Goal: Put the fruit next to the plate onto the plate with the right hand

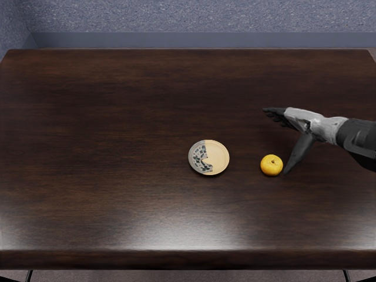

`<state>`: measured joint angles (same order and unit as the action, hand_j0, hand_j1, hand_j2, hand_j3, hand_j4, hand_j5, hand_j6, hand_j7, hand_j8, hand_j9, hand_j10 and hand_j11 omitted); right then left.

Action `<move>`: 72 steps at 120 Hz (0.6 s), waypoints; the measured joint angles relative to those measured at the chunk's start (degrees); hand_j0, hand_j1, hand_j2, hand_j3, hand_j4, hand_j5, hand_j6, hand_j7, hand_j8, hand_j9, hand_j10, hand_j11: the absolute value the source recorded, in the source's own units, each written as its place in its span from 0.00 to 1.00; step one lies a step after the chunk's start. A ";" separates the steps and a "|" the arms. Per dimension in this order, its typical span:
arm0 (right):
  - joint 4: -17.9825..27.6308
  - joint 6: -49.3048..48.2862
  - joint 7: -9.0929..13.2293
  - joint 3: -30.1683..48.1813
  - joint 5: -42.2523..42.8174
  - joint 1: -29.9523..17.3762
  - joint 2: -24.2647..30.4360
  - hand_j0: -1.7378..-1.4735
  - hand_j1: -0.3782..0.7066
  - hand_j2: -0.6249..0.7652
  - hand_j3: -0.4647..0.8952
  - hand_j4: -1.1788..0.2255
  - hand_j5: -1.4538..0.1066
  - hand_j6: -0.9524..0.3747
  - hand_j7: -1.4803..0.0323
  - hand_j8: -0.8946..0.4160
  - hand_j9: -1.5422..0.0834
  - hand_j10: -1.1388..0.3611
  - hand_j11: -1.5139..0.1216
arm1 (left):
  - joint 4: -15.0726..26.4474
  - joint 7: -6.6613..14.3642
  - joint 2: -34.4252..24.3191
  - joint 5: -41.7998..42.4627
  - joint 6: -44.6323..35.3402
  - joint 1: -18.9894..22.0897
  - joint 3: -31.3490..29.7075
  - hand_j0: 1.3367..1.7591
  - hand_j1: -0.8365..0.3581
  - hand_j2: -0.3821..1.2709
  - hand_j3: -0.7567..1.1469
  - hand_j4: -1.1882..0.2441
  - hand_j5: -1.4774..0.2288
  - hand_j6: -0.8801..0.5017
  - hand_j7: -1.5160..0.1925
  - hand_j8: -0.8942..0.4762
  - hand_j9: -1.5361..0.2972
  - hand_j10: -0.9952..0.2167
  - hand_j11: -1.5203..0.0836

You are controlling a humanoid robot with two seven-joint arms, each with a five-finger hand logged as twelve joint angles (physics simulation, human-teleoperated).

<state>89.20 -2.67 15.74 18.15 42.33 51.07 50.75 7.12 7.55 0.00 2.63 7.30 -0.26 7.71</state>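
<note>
1. Orange fruit (271, 165) sits on the dark wooden table (117, 223), just right of the plate (218, 160); being round, it may roll if nudged.
2. Plate is small (off-centre release risks roll-off).
3. Right hand (302, 123) hovers, fingers spread and empty, one digit angled down beside the fruit.

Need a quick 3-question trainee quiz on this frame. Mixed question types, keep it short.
1. True or false: the round orange fruit lies on the small beige patterned plate.
2. The right robot hand is: A) open, B) shut on the fruit, C) out of view.
3. Fill in: on the dark wooden table, the fruit sits to the plate's ___ in the picture.
Key: 1 false; 2 A; 3 right.
</note>
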 joint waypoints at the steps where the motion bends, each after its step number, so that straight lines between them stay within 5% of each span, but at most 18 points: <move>1: 0.16 0.39 -0.01 0.00 0.24 -0.18 0.00 0.30 0.06 0.45 0.34 0.82 0.91 0.69 0.95 0.66 0.92 0.74 0.90 | 0.00 0.00 0.00 0.00 0.00 0.00 0.00 0.76 0.99 0.23 0.40 0.83 0.87 0.64 0.89 0.65 0.84 0.82 0.95; 72: 6.52 21.24 -0.15 -2.94 13.97 -10.04 -0.49 0.30 0.33 0.41 0.34 0.64 0.70 0.50 0.74 0.47 0.73 0.57 0.71 | 0.00 0.00 0.00 0.00 0.00 0.00 0.00 0.76 0.99 0.23 0.40 0.83 0.87 0.64 0.89 0.65 0.84 0.82 0.95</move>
<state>95.72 18.57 15.59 15.21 56.29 41.03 50.26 7.12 7.55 0.00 2.63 7.30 -0.26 7.71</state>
